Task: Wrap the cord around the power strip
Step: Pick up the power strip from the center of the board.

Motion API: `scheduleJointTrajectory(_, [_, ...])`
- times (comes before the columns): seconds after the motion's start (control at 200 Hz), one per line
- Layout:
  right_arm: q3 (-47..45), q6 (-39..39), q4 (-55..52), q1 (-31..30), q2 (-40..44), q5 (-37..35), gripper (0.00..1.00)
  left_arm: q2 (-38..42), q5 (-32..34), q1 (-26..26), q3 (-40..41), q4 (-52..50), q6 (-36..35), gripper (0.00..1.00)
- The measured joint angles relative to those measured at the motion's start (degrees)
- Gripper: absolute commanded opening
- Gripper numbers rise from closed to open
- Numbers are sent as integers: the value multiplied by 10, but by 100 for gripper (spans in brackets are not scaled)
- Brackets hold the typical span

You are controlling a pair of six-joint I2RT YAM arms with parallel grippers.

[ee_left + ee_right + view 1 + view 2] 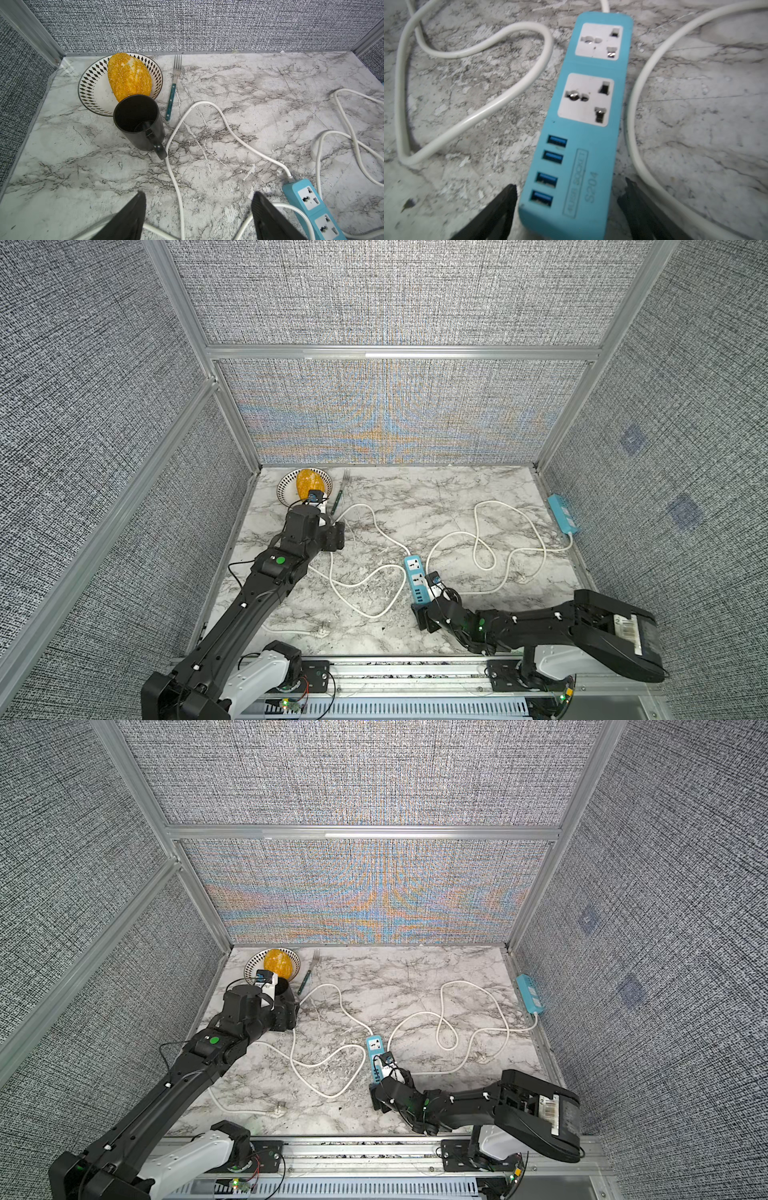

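A: Top views?
B: In both, the power strip [417, 581] is seen flat on the desk [436, 497], front-centre. Its cord [376, 615] is spread in loose loops to the left, none wound round it. The right tool [422, 614] is placed at the strip's near end; the left tool [338, 537] is held over a cord stretch, back-left.
A: Left wrist?
B: Jaws are spread wide, nothing is gripped, and the cord is seen on the desk between them. Behind, a mug [138, 122], a plate [91, 87] with bread [128, 76] and a fork [171, 99] are seen.
A: Right wrist?
B: Jaws are parted either side of the strip's USB end with a slim gap each side, so nothing is clamped. A second cord [639, 93] is seen beside them.
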State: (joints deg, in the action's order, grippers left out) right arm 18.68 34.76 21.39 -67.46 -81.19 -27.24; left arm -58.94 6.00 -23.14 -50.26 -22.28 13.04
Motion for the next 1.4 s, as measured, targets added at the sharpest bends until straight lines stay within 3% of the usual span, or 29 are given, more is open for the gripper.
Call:
scheduleJointTrajectory(0.4, [-35, -33, 237, -19, -130, -104, 84, -20, 5, -2, -29, -10, -25, 81])
scheduleJointTrajectory(0.751, [-18, -40, 351, -49, -241, -182, 81, -38, 14, -3, -31, -16, -36, 81])
scheduleJointTrajectory(0.946, [-23, -45, 413, -50, -277, -206, 70, -45, 14, -3, -34, -18, -38, 81])
scheduleJointTrajectory(1.161, [-18, -48, 420, -60, -286, -216, 49, -47, 14, -4, -36, -17, -40, 81])
scheduleJointTrajectory(1.396, [-27, -37, 364, -68, -231, -196, 33, -51, 12, -6, -39, -17, -43, 81])
